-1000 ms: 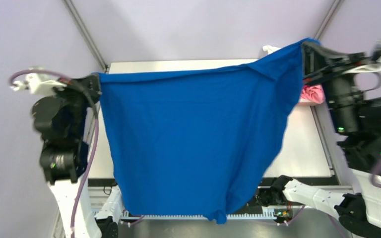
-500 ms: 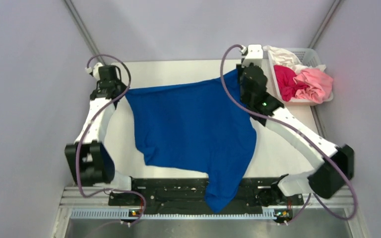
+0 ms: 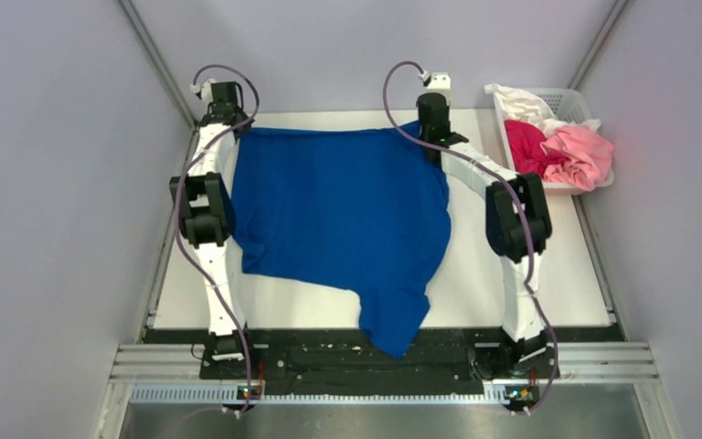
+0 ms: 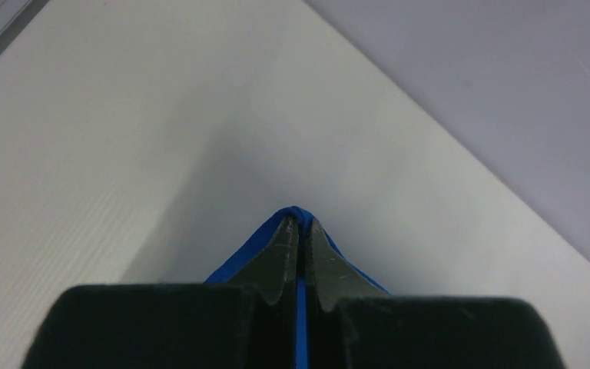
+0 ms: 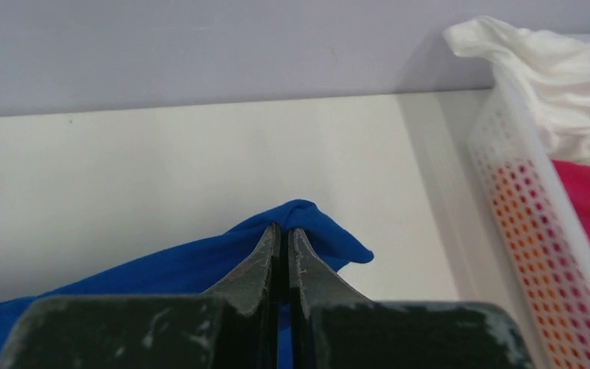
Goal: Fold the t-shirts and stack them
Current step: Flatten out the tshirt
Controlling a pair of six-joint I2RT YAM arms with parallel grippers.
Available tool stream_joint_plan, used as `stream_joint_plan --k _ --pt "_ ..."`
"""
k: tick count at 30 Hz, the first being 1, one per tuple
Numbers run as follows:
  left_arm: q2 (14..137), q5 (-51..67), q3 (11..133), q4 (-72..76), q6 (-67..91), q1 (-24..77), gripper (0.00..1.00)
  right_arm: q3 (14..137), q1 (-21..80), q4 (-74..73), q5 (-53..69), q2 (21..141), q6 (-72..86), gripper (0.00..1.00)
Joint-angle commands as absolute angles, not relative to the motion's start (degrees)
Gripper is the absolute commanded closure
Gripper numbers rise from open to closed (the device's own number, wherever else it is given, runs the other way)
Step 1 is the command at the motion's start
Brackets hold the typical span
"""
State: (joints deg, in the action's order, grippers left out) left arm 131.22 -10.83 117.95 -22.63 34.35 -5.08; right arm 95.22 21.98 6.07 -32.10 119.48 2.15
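The royal blue t-shirt lies spread on the white table, plain side up; one part hangs over the near edge. My left gripper is shut on its far left corner, with blue cloth pinched between the fingers. My right gripper is shut on its far right corner, close to the table's back edge. Magenta, pale pink and white t-shirts lie bunched in the basket.
The white lattice basket stands at the table's back right, just right of my right gripper; its wall shows in the right wrist view. A grey wall runs behind the table. Both arms stretch far forward along the shirt's sides.
Both arms have swung the blue shirt down from hanging in the air and carried it toward the back edge, laying it out on the table. Both grippers stay shut on its corners.
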Motion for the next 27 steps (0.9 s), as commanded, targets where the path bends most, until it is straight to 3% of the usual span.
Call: stream_joint_plan --k 1,2,3,4,5,6,7,10,16,21,27 --pt "141.54 -13.43 133.09 -25.31 35.22 -5.43 0.85 112.37 17.93 6.43 -23.95 132.29 5.80 0.97" --pt "143.09 -13.15 135.94 -25.80 36.74 -5.48 0.72 117.26 17.20 5.01 -22.14 136.06 7.10 0.92" --pt "143.71 -11.63 137.34 -25.60 37.46 -5.50 0.53 122.65 16.59 3.57 -20.70 139.32 8.88 0.80" --pt "143.44 -9.30 137.28 -25.06 37.89 -5.50 0.16 127.97 16.00 1.46 -18.89 142.48 10.13 0.56" --pt "142.56 -7.99 136.29 -24.19 37.72 -5.47 0.05 133.07 15.55 -2.20 -17.01 145.04 11.41 0.27" --pt "140.98 -7.58 134.91 -23.60 37.32 -5.36 0.02 137.25 15.11 -5.93 -15.25 146.43 12.36 0.07" --pt "139.34 -7.75 133.33 -23.79 36.91 -5.36 0.02 138.93 15.05 -8.94 -13.74 146.44 12.79 0.02" --pt "132.03 -7.94 127.65 -26.14 36.19 -5.36 0.02 129.43 15.06 -9.60 -11.25 138.18 13.28 0.01" --pt "115.39 -6.34 111.29 -33.24 32.51 -2.54 0.02 92.13 15.18 -4.57 -9.89 108.85 20.31 0.01" --pt "101.96 -8.82 90.86 -36.98 30.77 4.87 0.01 65.16 15.21 -5.27 -2.20 89.46 29.30 0.01" --pt "98.72 5.62 77.09 -32.83 31.63 10.10 0.01 49.00 15.25 -7.98 -0.29 79.16 37.06 0.06"
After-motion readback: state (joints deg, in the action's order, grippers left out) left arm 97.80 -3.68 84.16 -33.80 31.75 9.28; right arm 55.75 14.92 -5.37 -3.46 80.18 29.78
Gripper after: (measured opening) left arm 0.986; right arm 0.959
